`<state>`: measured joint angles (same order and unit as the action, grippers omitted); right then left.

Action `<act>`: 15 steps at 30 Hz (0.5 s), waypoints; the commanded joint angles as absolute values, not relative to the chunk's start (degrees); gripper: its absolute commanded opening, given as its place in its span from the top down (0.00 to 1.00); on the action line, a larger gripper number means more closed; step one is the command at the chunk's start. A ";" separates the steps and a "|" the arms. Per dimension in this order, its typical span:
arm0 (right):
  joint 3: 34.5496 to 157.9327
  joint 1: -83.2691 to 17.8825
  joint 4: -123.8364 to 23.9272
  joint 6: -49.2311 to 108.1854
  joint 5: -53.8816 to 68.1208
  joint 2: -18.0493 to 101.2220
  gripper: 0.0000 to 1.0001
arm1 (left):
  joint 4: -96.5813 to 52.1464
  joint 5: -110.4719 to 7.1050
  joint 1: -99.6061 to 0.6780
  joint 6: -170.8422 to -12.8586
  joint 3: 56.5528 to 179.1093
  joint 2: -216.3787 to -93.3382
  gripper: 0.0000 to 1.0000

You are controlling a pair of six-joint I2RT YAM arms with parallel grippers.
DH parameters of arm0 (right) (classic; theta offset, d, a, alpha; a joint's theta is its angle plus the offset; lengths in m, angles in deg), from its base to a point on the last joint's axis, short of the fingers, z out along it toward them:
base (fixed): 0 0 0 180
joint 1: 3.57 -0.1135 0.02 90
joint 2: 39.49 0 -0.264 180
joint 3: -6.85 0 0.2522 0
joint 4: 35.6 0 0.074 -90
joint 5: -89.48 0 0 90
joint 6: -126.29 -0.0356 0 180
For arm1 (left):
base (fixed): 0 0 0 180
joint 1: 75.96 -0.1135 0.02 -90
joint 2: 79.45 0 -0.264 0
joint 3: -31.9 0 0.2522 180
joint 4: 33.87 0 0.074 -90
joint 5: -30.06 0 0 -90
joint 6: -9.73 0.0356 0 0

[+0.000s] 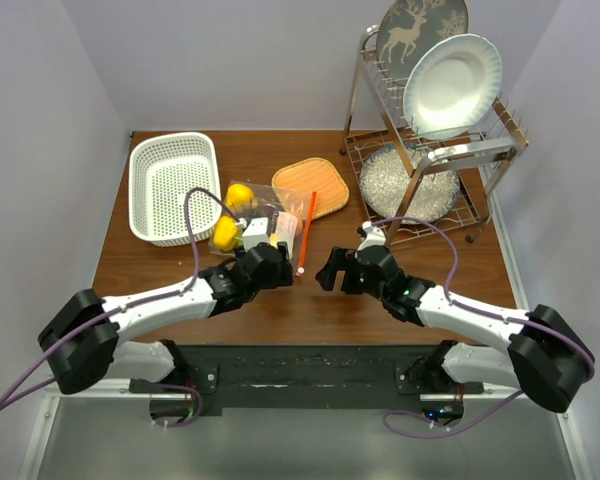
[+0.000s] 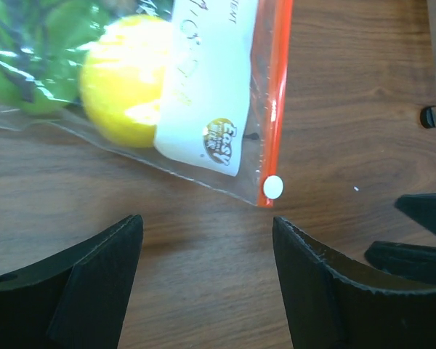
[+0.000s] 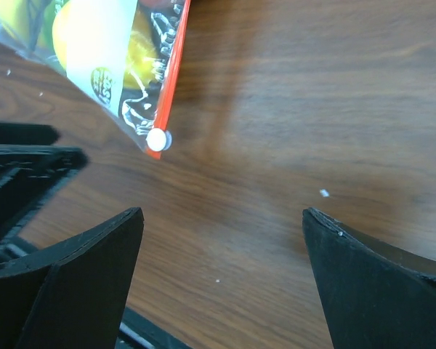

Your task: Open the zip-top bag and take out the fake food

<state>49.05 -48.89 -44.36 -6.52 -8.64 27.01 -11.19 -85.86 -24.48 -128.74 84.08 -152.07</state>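
Observation:
The clear zip-top bag lies on the wooden table, its orange-red zipper strip on the right side with a white slider at the near end. Yellow fake food shows inside it. In the left wrist view the bag holds a yellow fruit and a green piece; the slider lies just beyond my open left gripper. In the right wrist view the slider is up left of my open, empty right gripper. In the top view my left gripper and right gripper flank the slider.
A white slotted basket stands at the back left. A woven orange mat lies behind the bag. A metal dish rack with a white plate and a deer plate stands at the back right.

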 commanded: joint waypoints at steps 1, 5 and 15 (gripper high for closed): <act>46.89 -48.92 -33.89 -11.43 -5.97 28.53 0.07 | -22.30 -82.80 -24.63 -131.50 82.14 -154.68 0.24; 46.18 -48.92 -33.80 -11.79 -6.50 27.92 0.07 | -26.78 -83.67 -24.63 -133.35 80.56 -156.18 0.28; 44.07 -48.92 -37.40 -11.43 -7.55 23.70 0.07 | -38.30 -89.73 -24.55 -140.02 77.65 -160.40 0.33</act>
